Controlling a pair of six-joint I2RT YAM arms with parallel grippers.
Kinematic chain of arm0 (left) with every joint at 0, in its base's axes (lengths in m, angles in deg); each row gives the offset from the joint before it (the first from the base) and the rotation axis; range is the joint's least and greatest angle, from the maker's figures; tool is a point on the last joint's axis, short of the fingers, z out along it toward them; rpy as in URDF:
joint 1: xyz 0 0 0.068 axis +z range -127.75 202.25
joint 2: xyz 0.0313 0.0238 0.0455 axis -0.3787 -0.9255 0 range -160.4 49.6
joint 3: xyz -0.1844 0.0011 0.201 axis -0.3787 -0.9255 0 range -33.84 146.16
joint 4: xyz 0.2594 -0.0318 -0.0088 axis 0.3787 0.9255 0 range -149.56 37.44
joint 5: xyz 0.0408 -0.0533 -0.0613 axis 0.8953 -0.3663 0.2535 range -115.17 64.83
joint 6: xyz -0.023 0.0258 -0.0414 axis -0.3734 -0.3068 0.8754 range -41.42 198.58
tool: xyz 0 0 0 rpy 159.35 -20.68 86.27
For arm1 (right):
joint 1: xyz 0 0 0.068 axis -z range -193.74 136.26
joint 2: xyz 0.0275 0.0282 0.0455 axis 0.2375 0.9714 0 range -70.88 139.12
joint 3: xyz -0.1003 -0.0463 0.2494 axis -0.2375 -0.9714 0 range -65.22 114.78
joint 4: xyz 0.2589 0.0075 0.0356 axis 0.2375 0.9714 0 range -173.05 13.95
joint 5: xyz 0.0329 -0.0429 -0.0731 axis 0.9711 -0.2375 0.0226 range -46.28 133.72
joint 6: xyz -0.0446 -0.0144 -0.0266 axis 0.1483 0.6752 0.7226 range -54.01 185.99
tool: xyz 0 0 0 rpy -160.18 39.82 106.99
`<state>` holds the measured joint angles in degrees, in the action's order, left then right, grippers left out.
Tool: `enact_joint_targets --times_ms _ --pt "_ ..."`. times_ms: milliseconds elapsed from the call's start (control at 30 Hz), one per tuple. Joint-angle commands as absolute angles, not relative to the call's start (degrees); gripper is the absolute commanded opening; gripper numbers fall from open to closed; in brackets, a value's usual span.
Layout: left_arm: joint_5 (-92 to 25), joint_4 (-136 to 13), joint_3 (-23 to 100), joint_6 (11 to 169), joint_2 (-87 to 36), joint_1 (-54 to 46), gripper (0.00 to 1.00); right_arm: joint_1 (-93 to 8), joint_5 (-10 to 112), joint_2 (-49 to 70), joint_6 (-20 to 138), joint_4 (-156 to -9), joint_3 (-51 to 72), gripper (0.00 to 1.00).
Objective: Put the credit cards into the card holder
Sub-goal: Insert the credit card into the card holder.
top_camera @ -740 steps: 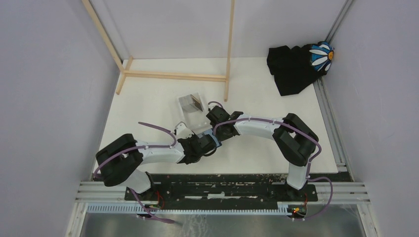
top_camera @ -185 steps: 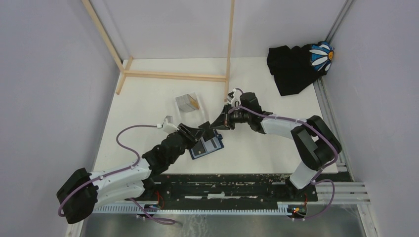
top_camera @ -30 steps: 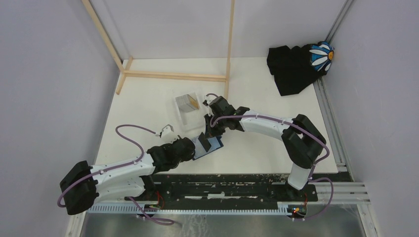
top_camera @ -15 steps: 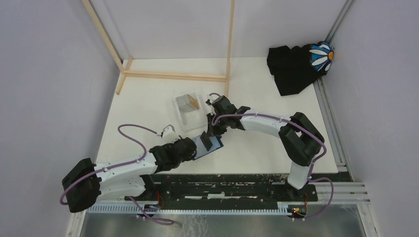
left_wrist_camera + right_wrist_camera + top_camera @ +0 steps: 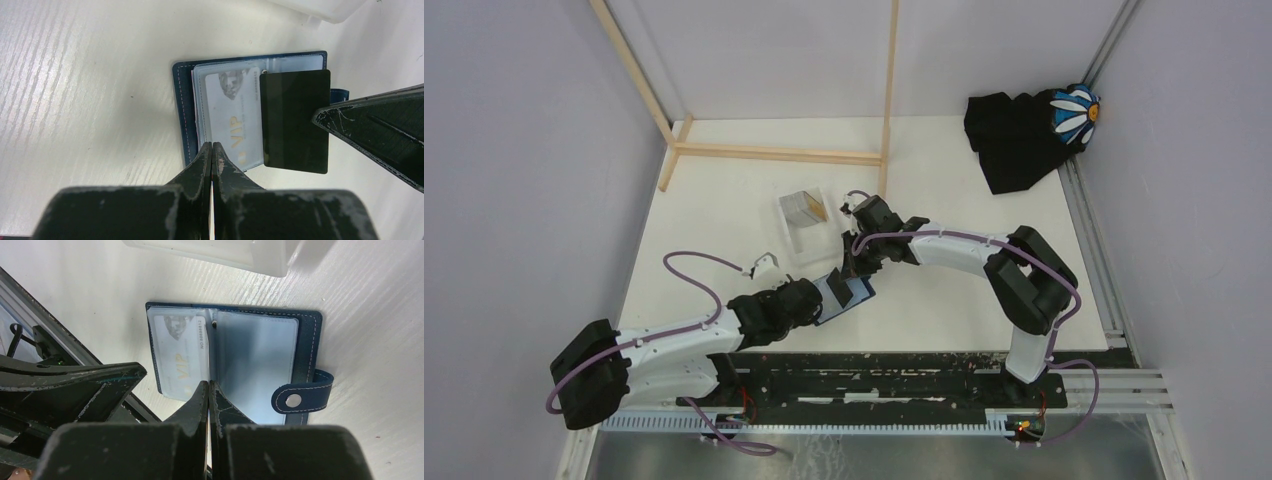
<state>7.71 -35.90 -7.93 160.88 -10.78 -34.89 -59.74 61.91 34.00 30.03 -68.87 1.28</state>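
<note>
Card holder [image 5: 182, 110] lies open on table [image 5: 724, 200]. VIP card [image 5: 232, 120] already seated in clear sleeve. Right gripper [image 5: 208, 385] clamps dark card [image 5: 295, 121] edge-down at fold, not yet inserted. Left gripper [image 5: 211, 146] jaws closed, tips at holder edge. Spare cards [image 5: 805, 207] wait in clear box [image 5: 812, 235].

The card holder [image 5: 182, 107] is navy-blue with pale stitching, its pockets cloudy grey-blue. One credit card [image 5: 232, 117] is silvery-white with gold VIP lettering — the other card [image 5: 295, 122] looks near black. The desk [image 5: 75, 75] is white, faintly streaked. The far cloth [image 5: 1009, 140] is black, with a white-on-blue daisy at its corner.
</note>
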Motion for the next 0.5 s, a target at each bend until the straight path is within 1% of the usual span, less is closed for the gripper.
enact_joint_targets --times_ms 0,467 --pt "9.28 -36.83 -7.77 163.56 -11.05 -35.15 0.03 -59.45 62.93 34.1 29.63 -70.73 0.76 0.01" --pt "8.05 -36.07 -9.84 164.97 -11.06 -35.17 0.03 -59.03 64.78 34.59 29.93 -71.8 -0.47 0.01"
